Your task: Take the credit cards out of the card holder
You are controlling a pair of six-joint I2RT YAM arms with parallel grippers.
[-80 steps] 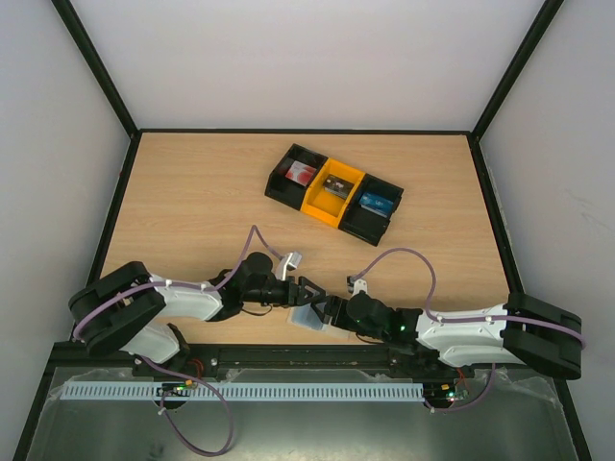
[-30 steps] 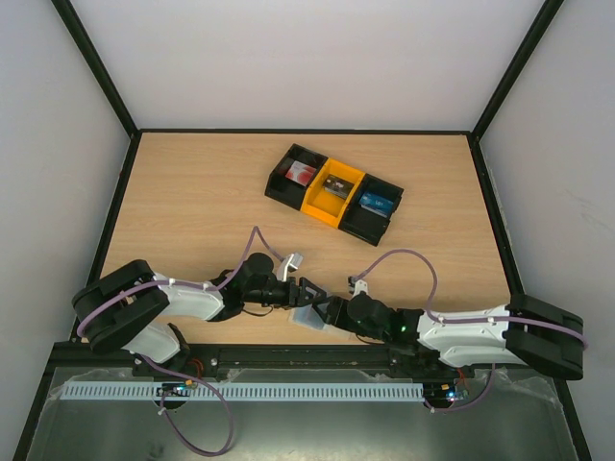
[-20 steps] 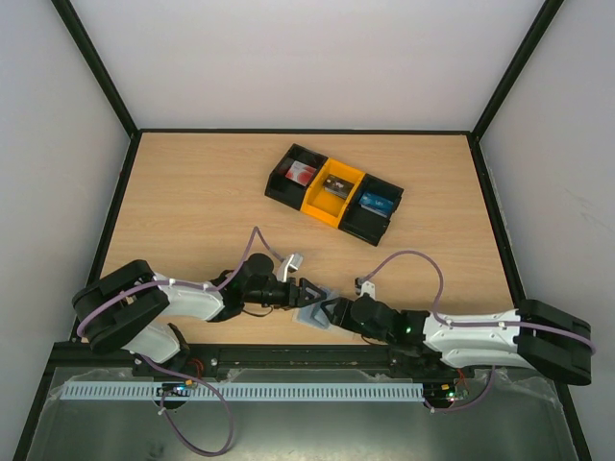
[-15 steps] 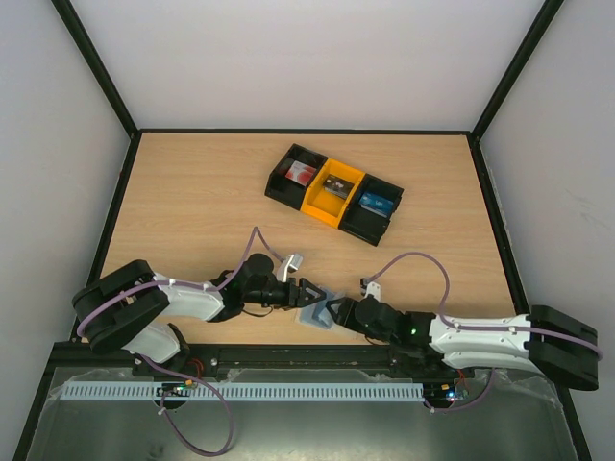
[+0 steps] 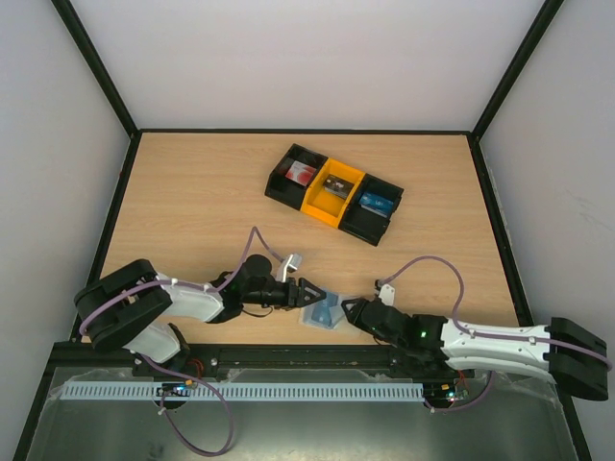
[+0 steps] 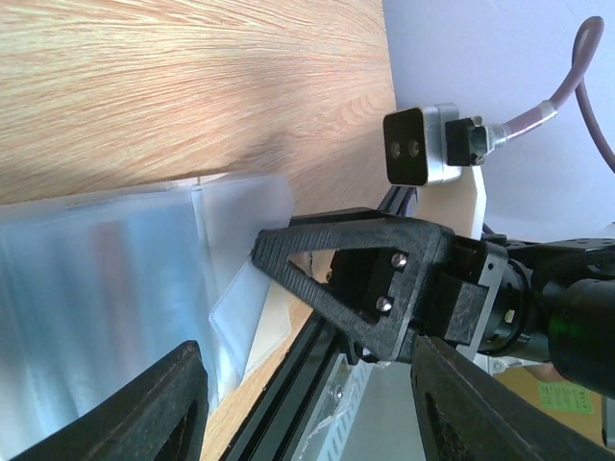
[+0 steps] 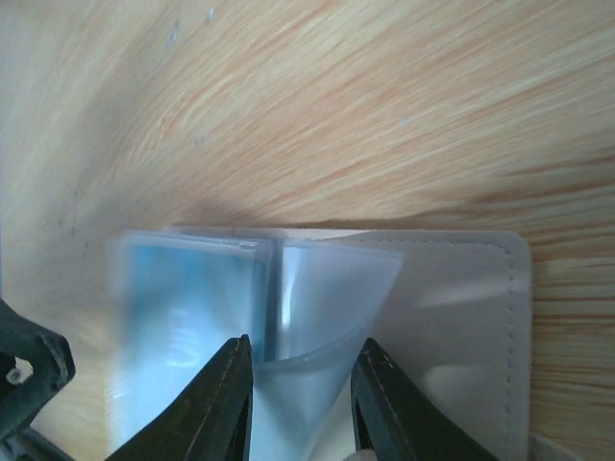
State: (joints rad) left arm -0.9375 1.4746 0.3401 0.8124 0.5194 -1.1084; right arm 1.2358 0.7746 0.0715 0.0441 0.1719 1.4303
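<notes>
The card holder [image 5: 321, 313], a translucent pale blue sleeve, lies open near the table's front edge between my two grippers. My left gripper [image 5: 305, 292] is open. In the left wrist view [image 6: 307, 389] one finger lies over the holder's [image 6: 106, 279] edge. My right gripper [image 5: 349, 309] is open. In the right wrist view [image 7: 303, 389] a bowed leaf [image 7: 332, 298] of the holder [image 7: 452, 307] stands between its fingers. A blue tint [image 7: 183, 317] shows through one pocket. I cannot tell if it is a card. No red card shows in the holder.
A black-and-yellow three-compartment tray [image 5: 333, 193] stands mid-table, with small items in its compartments, a red one on the left. The black front rail [image 5: 288, 353] runs just in front of the holder. The right gripper's black finger [image 6: 356, 279] takes up part of the left wrist view.
My right arm has drawn back to the right and stretched out. The holder slid a little right and spread open, one leaf now bowed up. My left gripper stayed in place.
</notes>
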